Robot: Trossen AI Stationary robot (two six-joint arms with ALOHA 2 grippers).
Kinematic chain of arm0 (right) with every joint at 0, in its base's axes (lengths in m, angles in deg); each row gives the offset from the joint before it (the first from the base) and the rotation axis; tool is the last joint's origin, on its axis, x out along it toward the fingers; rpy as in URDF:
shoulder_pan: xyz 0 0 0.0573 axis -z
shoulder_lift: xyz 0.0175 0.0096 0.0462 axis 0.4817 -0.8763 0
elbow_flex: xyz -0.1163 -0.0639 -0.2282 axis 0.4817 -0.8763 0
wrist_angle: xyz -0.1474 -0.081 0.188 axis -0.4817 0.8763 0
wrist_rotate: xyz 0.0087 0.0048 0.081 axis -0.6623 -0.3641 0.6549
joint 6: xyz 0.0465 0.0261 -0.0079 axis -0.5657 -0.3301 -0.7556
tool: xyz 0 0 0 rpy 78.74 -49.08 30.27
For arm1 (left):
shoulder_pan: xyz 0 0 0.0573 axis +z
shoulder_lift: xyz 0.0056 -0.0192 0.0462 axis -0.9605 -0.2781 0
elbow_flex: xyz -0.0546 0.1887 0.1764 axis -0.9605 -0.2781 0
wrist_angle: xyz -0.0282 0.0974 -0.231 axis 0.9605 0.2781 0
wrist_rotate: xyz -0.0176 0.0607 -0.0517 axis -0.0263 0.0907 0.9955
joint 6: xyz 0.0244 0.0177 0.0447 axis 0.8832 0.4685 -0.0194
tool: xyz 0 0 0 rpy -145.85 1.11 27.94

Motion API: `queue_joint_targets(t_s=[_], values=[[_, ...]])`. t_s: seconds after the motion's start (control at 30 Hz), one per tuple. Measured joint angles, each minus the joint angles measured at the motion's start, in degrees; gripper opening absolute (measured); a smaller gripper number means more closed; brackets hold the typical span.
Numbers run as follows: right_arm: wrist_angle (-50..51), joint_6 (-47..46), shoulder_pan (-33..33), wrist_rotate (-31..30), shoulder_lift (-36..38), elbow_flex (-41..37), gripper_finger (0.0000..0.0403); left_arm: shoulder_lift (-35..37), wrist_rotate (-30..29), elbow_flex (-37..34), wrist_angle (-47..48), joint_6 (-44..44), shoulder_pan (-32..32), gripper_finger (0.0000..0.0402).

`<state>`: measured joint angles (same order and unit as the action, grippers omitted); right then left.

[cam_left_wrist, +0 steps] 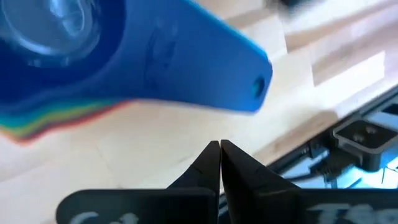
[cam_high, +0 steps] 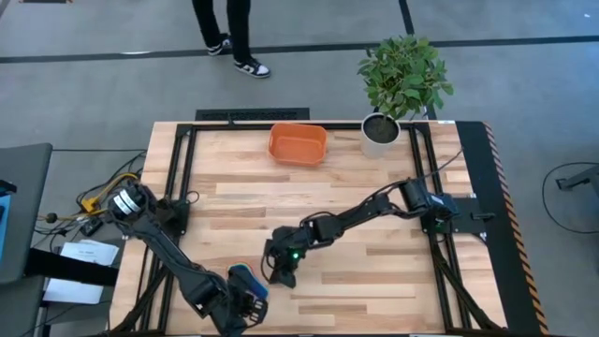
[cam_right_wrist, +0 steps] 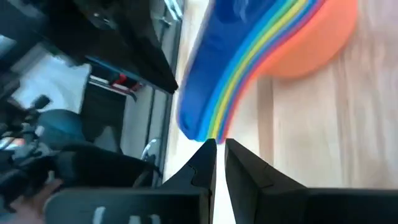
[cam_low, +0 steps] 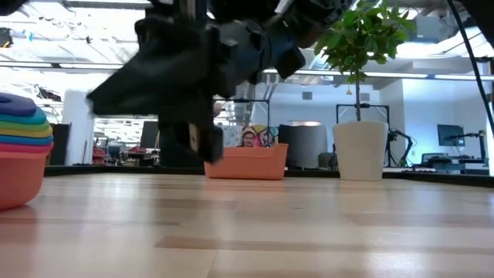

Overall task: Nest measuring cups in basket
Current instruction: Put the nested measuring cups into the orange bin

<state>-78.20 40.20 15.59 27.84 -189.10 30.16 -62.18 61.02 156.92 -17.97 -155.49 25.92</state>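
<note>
The measuring cups (cam_high: 246,278) stand nested in one rainbow stack (cam_low: 23,143) on the table near its front edge. A blue cup is on top and an orange one at the bottom, on the wood. My left gripper (cam_left_wrist: 219,146) is shut, just short of the blue handle (cam_left_wrist: 245,87), with bare wood between. My right gripper (cam_right_wrist: 219,144) stands to the stack's right (cam_high: 279,271), its fingers a narrow gap apart. Their tips are at the free ends of the stacked handles (cam_right_wrist: 202,124). The orange basket (cam_high: 298,143) sits at the far edge, holding no cup that I can see. My right gripper has its fingertips (cam_right_wrist: 208,149) right at the free ends of the stacked handles (cam_right_wrist: 210,132). Nothing shows in the gap between them. Whether they touch the handles I cannot tell.
A white plant pot (cam_high: 379,131) with green leaves stands right of the basket (cam_low: 247,161) at the far edge. Black frame rails (cam_high: 182,178) run along both sides of the table. A person's legs (cam_high: 229,37) are beyond the far edge. Bare wood lies between stack and basket.
</note>
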Motion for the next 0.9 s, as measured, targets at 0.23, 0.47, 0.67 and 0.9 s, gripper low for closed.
queue_joint_targets(t_s=[0.23, 0.47, 0.67, 0.9], values=[[-0.4, 3.3, 4.0, 5.8, 3.1, 0.1, 0.0081, 0.4, -0.1, 0.0, 1.5, -2.8, -2.6, 0.0000], [-0.9, 4.1, 6.7, 7.0, 2.7, 0.1, 0.0196, 0.4, -1.5, 0.0, 5.0, -5.1, -3.0, 0.0000], [-2.5, 3.0, 4.9, 6.3, 1.2, 0.1, 0.0289, 0.3, -1.9, 0.0, 8.3, -3.9, -2.8, 0.0000], [-9.8, -1.2, 2.8, 7.3, -1.7, -0.1, 0.0306, 0.3, -1.7, 0.0, 10.9, -2.7, -2.5, 0.0000]])
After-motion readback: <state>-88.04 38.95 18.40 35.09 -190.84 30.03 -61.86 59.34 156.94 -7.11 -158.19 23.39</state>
